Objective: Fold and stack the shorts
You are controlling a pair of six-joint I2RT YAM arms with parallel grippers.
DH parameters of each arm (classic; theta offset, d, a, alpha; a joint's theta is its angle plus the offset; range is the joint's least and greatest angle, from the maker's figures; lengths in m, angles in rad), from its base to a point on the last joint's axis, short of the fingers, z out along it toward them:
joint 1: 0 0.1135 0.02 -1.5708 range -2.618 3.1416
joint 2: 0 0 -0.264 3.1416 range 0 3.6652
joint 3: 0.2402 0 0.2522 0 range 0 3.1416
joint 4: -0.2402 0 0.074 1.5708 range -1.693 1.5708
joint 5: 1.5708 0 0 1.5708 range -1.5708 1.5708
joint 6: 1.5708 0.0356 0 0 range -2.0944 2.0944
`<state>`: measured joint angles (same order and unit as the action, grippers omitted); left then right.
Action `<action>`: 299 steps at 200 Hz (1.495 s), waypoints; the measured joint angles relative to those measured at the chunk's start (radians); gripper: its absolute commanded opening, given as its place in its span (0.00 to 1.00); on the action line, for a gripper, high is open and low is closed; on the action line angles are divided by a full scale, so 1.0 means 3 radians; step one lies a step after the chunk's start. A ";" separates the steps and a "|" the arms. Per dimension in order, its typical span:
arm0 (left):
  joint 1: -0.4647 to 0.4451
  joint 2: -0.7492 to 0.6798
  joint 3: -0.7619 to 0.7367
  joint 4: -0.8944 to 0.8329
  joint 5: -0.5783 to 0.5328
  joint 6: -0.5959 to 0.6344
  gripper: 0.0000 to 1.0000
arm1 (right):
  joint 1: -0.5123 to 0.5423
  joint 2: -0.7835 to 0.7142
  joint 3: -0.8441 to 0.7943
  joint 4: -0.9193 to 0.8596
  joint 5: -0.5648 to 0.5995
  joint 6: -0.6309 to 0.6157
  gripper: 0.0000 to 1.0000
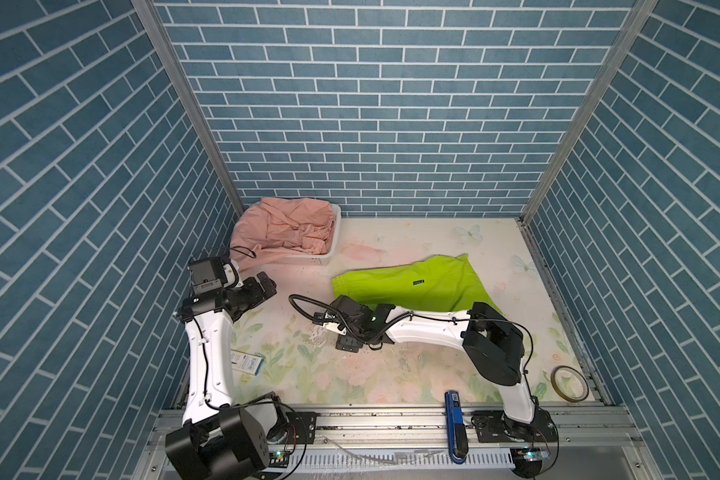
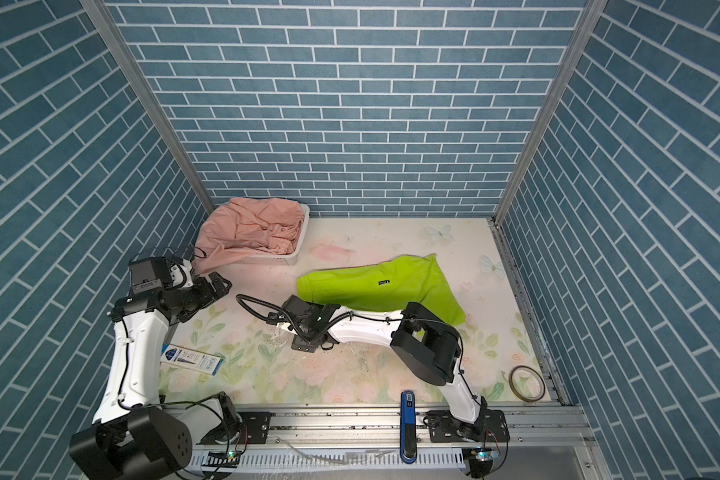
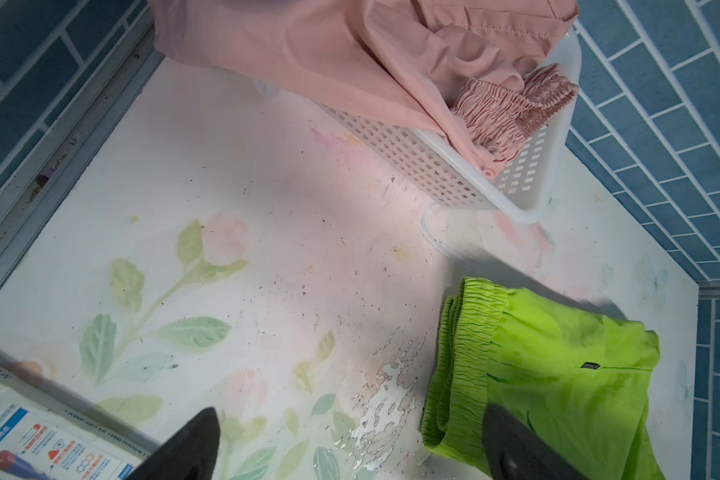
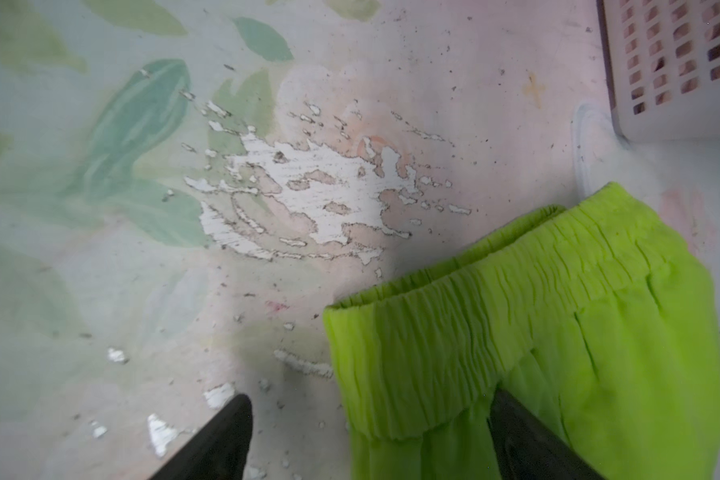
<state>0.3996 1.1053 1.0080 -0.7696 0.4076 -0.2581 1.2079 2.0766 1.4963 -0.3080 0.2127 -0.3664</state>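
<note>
Right gripper (image 4: 371,398) hangs spread wide, straddling the waistband edge of the lime-green shorts (image 4: 537,324), which lie near the basket (image 1: 312,262), not touching it. My left gripper (image 3: 350,411) gapes empty too. Pink shorts (image 1: 283,228) spill over the basket's rim. Worn floral tabletop (image 1: 391,374); blue brick walls (image 1: 371,104).

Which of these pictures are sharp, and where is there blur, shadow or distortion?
Both top views are sharp, but the wide lens makes the brick walls lean outward. In the left wrist view the pink shorts and basket are clear; the left gripper is dark and soft. In the right wrist view the table print looks partly smeared, and a shadow lies beside the green shorts.
</note>
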 measured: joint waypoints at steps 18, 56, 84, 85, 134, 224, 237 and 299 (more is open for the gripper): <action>0.0004 0.0000 -0.0001 0.0001 0.0006 0.0000 1.00 | -0.0018 0.0111 0.0004 0.0036 0.0127 -0.0149 0.90; 0.0006 0.0015 0.0000 0.0001 0.0045 0.0000 1.00 | -0.0064 0.0184 0.0047 0.0140 0.0292 -0.0322 0.80; 0.0006 0.0070 -0.0003 0.0000 0.0085 0.0000 1.00 | -0.0098 0.0234 0.0046 0.0211 0.0322 -0.0378 0.41; 0.0006 0.0072 -0.0003 0.0001 0.0086 -0.0001 1.00 | -0.0098 0.0235 0.0046 0.0215 0.0319 -0.0390 0.40; -0.0014 0.0189 -0.0304 0.0188 0.0444 -0.0235 1.00 | -0.0117 0.0140 -0.0245 0.0643 0.0263 -0.0168 0.00; -0.0874 0.0534 -0.1118 0.1516 0.0909 -0.1338 1.00 | -0.0137 -0.0053 -0.0880 0.1616 0.0161 0.0098 0.00; -0.0956 0.0598 -0.1186 0.1677 0.0935 -0.1438 1.00 | -0.0139 -0.0067 -0.0937 0.1709 0.0151 0.0102 0.00; -0.1198 0.0792 -0.1540 0.2448 0.0978 -0.1864 1.00 | -0.0142 -0.0275 -0.1260 0.2141 0.0064 0.0240 0.00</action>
<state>0.0402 1.3430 0.5461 -0.0353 0.7010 -0.8173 1.1652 1.9942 1.1183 0.3344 0.2317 -0.2943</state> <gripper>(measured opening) 0.996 0.105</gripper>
